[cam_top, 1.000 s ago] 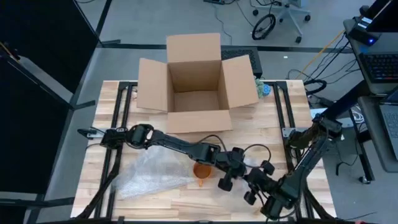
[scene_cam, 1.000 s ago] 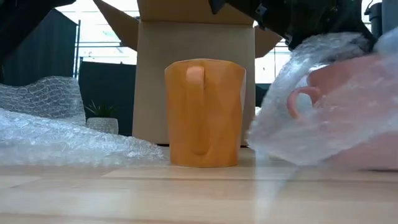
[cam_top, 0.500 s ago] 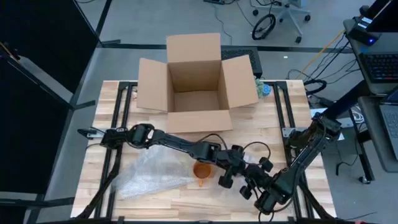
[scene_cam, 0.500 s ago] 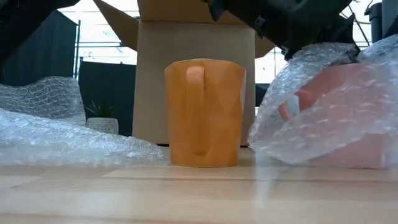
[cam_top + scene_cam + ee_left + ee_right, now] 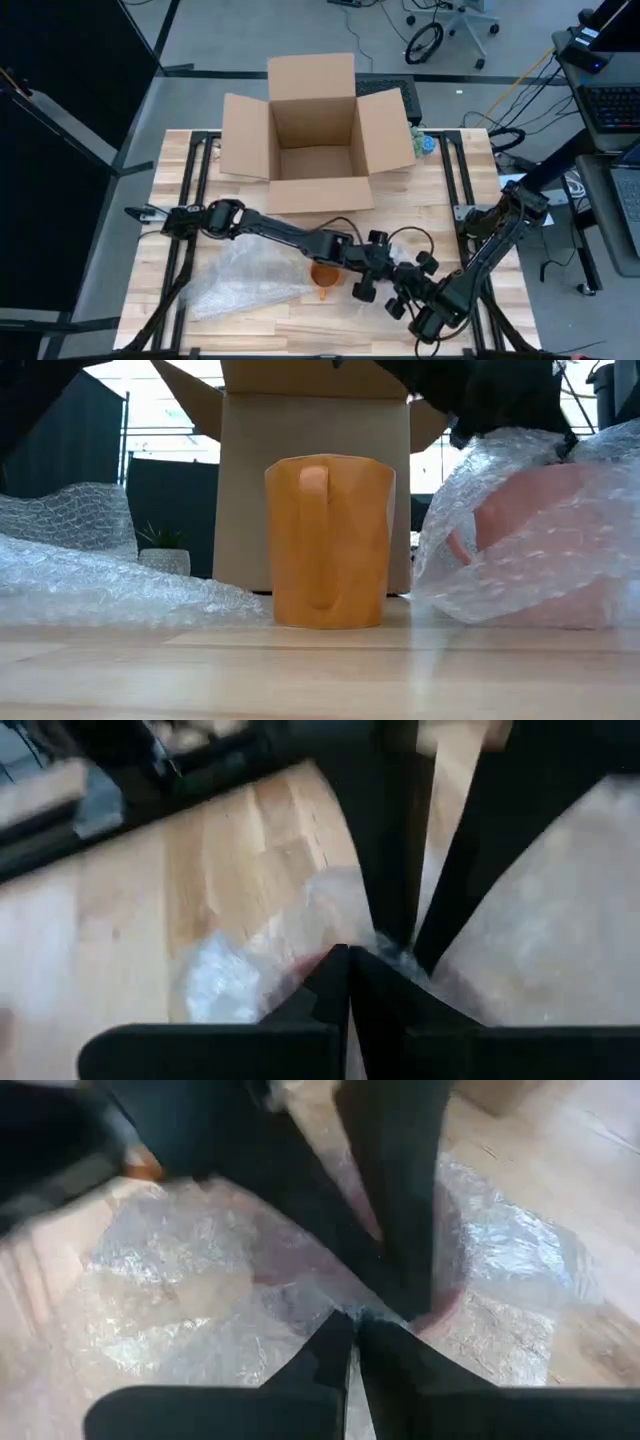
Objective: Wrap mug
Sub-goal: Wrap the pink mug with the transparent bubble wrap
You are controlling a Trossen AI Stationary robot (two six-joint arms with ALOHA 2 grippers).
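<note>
Bubble wrap [image 5: 540, 530] around the pink mug [image 5: 545, 535] has settled lower and closer over it than a second ago, with the right arm shifted slightly left and away from the table's near edge. Both grippers meet over that bundle at the near right of the table [image 5: 250, 325]: the left gripper [image 5: 348, 960] and the right gripper [image 5: 350, 1325] each show fingers pressed together on the film (pinching it, I'd say, not the mug itself). An orange mug [image 5: 328, 540] stands bare and upright just left of the bundle, in front of the open cardboard box [image 5: 312, 135], with a loose sheet [image 5: 240, 280] lying further left. To wrap well, I think, the two pinches should pull the film snug and overlap the edges, keeping the handle covered without tipping the mug.
</note>
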